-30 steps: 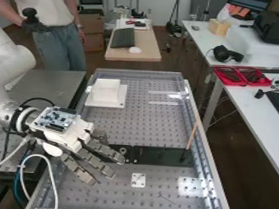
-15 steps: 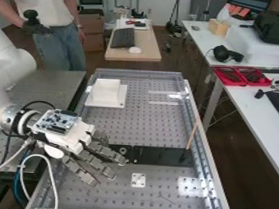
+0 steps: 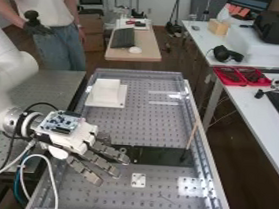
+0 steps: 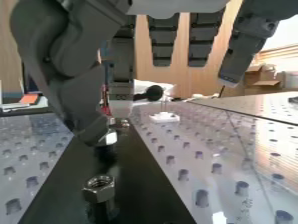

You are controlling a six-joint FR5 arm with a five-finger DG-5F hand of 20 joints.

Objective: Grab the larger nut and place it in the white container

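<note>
Larger nut (image 4: 98, 189), going by the wrist view: sits with its hole facing up over the black strip (image 4: 143, 182), between the strip's long edges and closest to the camera. Cannot judge its size surely against the small silvery parts (image 4: 125, 122) farther along the same strip, since nearness swells things. Lies, the strip, across the bench (image 3: 132, 124), from the long edge on the arm's side toward the opposite long edge.

Hangs open, the hand (image 3: 72, 139), over the arm-side long edge of the bench, with fingers (image 3: 100, 164) nearly straight, spread apart and slanting down toward the strip. Has hold of nothing. Bends a little at the thumb (image 4: 83, 100), above the strip, apart from the near nut.

Stands near the far corner on the arm's side, the white container (image 3: 107, 88), on a white base, well apart from the hand and the strip. Lies between the strip and the bench's near edge, a small white plate (image 3: 138, 180). Leans by the strip's end near the opposite long edge, a thin wooden stick (image 3: 192, 137), lower tip at the strip.
</note>
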